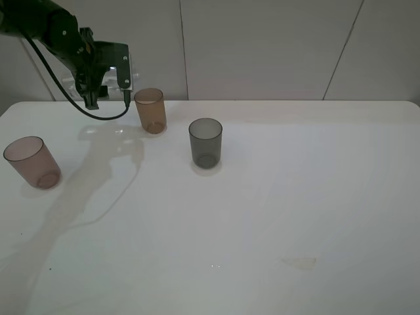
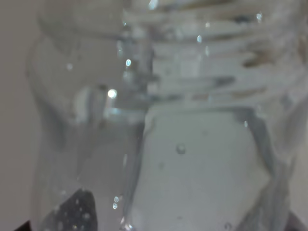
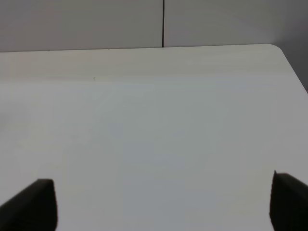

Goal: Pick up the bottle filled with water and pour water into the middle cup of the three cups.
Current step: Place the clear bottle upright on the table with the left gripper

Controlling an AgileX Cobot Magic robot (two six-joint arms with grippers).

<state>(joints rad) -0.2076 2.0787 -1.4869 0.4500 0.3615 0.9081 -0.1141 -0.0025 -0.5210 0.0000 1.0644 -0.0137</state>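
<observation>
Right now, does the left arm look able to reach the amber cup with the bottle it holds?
Probably yes. The left gripper, shut on the bottle, hangs just beside the amber cup, and nothing stands between them; the grey cup stands on the cup's other side.

One amber cup (image 1: 150, 110), one smoky grey cup (image 1: 205, 142) and one pinkish cup (image 1: 32, 162) make three cups in all, on one white counter (image 1: 295, 184). One clear bottle (image 2: 192, 144) fills the left wrist view. There are two hands: the left hand (image 1: 109, 95) in the upper left of the high view, and the right hand (image 3: 163, 202), seen as two dark fingertips. One black cable (image 1: 98, 115) loops below the left hand. One faint smear (image 1: 299, 263) marks the counter at lower right.
</observation>
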